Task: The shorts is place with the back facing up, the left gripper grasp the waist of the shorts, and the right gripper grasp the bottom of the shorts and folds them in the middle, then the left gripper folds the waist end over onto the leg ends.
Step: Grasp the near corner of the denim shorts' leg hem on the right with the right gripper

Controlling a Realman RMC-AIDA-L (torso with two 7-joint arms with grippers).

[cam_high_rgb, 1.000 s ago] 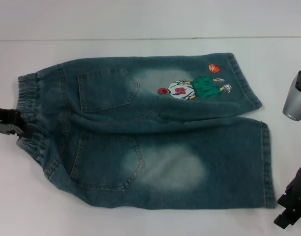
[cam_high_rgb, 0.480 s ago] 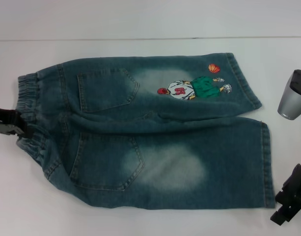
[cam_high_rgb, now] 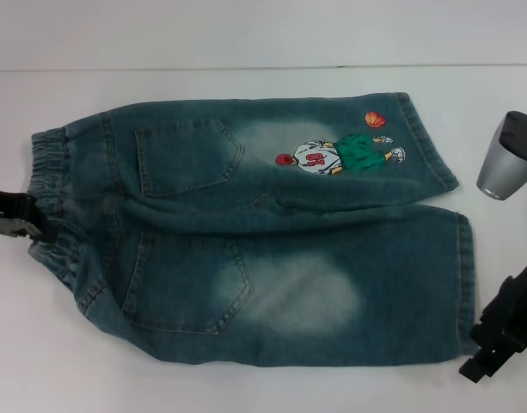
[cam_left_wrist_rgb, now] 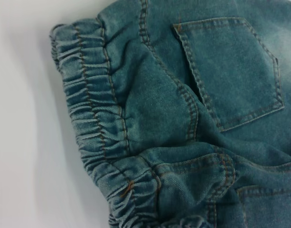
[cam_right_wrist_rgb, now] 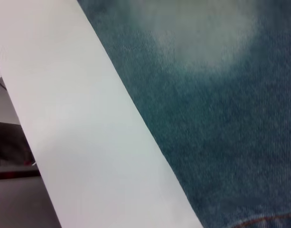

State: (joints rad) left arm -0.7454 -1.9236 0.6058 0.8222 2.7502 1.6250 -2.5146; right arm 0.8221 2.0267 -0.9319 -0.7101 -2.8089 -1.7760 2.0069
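Faded blue denim shorts (cam_high_rgb: pixel 263 241) lie flat on the white table (cam_high_rgb: pixel 246 43), back pockets up, waist toward the robot's left and leg hems toward its right.

The left gripper (cam_high_rgb: pixel 18 217) sits at the gathered elastic waistband (cam_left_wrist_rgb: pixel 88 109), about mid-waist, its dark fingers touching the fabric edge; they are clamped on the band. The waistband is bunched and puckered where the near half meets the gripper. The right gripper (cam_high_rgb: pixel 497 340) is just beside the hem of the near leg, at its lower corner, on the table; its fingers are part open. A cartoon basketball-player print (cam_high_rgb: pixel 340 153) marks the far leg. The right wrist view shows only denim and the table edge.
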